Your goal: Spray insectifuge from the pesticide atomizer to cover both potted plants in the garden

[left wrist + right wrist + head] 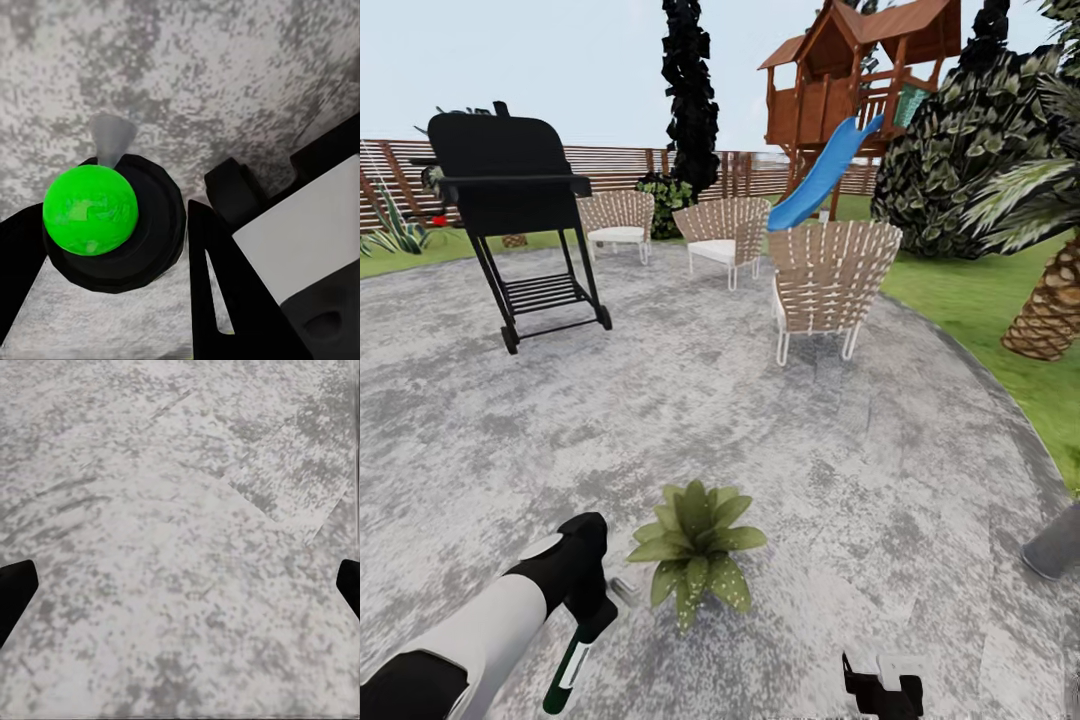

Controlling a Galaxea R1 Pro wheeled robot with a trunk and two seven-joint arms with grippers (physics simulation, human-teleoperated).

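I have the left pincer [592, 612] pinching the pesticide atomizer [573, 662], low in the near left of the head view. The bottle hangs down from the pincer, dark green with a white band, tilted slightly and held above the grey paved patio [760, 430]. In the left wrist view I see the atomizer [112, 225] from above: a bright green round cap on a black body, a pale grey nozzle sticking out of it, and a black finger [225, 285] pressed against its side.

Just to the right of that pincer sits one potted plant [695, 552], a low rosette of pointed green leaves with white speckles, standing on the patio. Its pot is hidden under the leaves.

My right pincer [882, 688] shows at the near edge, further right, and the right wrist view has its two black tips [15, 592] wide apart at either side with bare paving between them, so it is spread and holds nothing.

Farther off I see a black grill [510, 190] at the left, three woven chairs [828, 280], a wooden playhouse with a blue slide [822, 175], and lawn [980, 310] with a palm [1050, 310] at the right.
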